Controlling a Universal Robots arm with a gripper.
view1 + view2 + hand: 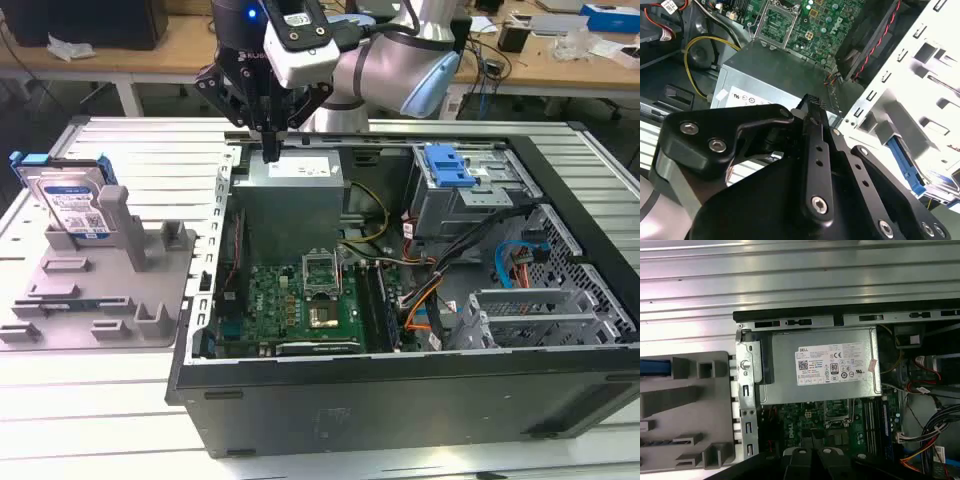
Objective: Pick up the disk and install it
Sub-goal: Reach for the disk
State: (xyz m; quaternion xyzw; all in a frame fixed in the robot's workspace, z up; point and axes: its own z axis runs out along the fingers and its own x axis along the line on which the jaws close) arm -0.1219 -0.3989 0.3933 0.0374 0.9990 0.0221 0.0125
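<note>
Exterior view: my claw [270, 148] hangs over the far rim of the open computer case [400, 385], just above the grey power supply [290, 200]. Its fingers are drawn together to a narrow point, with nothing between them. The disk [72, 205] stands upright on edge, label facing the camera, in the grey fixture [110, 300] on the ribbed metal tabletop [80, 400]. It lies toward the exterior view's left, outside the case and well apart from my claw. Inside the case, the green motherboard [300, 300] lies flat on the near side of the power supply. A grey drive cage [447, 165] with a blue tab sits toward the exterior view's right.

Second wrist view: my claw [812, 107] appears as black linkages meeting at one fingertip, poised over the corner of the power supply [765, 85].

First wrist view: the labelled face of the power supply [825, 365] is seen from above, with the fixture [685, 410] beside the case wall.
</note>
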